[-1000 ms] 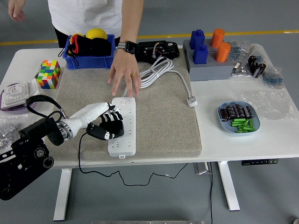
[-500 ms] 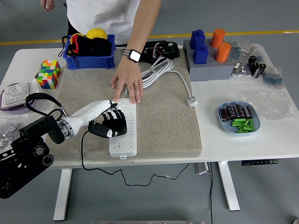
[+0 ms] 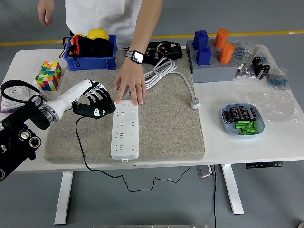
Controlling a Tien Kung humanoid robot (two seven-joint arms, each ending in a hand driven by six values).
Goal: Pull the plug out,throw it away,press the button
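A white power strip (image 3: 125,129) lies lengthwise on the grey mat (image 3: 166,123). My left hand (image 3: 96,103) is shut on a black plug (image 3: 94,111) and holds it above the mat, just left of the strip's far end. The plug's black cord (image 3: 80,147) hangs down over the table's near edge. A person's hand (image 3: 129,85) presses flat on the strip's far end. My right arm does not show.
A blue bin (image 3: 90,50) with a yellow ball stands at the back left. A colourful cube (image 3: 50,75) and a white socket plate (image 3: 16,95) lie at the left. A coiled white cable (image 3: 164,73), blue and orange blocks (image 3: 211,50) and a blue dish (image 3: 242,119) lie to the right.
My left hand has pulled the black plug out of the strip and moved up and to the left with it. The person's hand has stayed on the strip's far end.
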